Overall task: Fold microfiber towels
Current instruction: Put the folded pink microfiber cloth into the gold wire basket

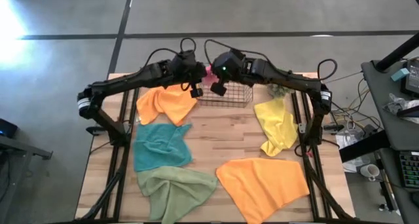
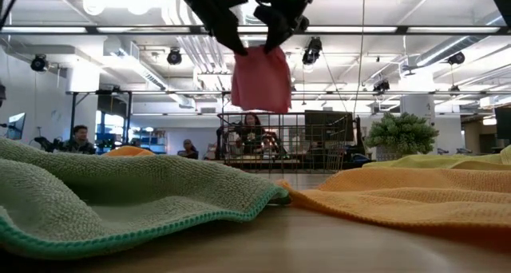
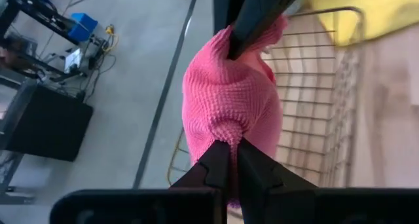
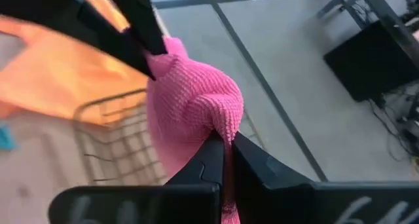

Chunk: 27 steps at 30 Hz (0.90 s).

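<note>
Wire basket [image 1: 226, 95] at tabletop [image 1: 216, 142] far edge, centered. Small plant [image 2: 402, 134] just right of basket. People seated in the room behind [image 2: 78, 139].

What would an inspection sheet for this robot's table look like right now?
Surface: wooden table, partly covered by cloths.
Job's things: pink towel held up over the wire basket; two orange towels, teal towel, green towel and yellow towel lie unfolded.
Clutter: small green plant beside the basket.
Claws: left claw and right claw both shut on the pink towel.
Cables: black leads trail off the right edge.
Surroundings: seated people, desks, ceiling lamps.
</note>
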Tool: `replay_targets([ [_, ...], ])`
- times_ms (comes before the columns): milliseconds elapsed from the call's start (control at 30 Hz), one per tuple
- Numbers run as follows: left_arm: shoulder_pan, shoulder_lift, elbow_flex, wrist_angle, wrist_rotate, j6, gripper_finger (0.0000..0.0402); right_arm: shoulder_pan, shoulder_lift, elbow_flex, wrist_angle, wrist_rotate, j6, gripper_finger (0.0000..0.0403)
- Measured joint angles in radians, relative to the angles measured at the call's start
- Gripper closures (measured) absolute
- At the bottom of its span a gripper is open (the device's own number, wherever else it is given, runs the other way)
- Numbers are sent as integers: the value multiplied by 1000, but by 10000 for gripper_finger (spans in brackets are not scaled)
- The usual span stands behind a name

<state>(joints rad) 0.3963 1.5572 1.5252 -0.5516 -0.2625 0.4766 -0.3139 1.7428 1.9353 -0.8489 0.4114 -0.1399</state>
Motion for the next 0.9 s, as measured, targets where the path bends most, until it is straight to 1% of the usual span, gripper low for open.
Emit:
replay_targets([
  [233,53,133,108,18,-1,53,401,-83,13,-36,25,-44,-49,394],
  [467,109,229,171,13,-1,65,401,-149,55,-37,39,-40,-146,394],
  [533,121,250,178,15,-2,65,401,-170,69,-37,39,-51,-162,394],
  [633,137,275,180,12,1,65,401,-197,92,-38,39,-102,-172,394],
  [767,156,298,165,13,50,64,401,-226,133,-39,38,-149,-190,394],
  [900,170,327,159,9,69,60,401,-244,169,-40,32,-199,-189,394],
])
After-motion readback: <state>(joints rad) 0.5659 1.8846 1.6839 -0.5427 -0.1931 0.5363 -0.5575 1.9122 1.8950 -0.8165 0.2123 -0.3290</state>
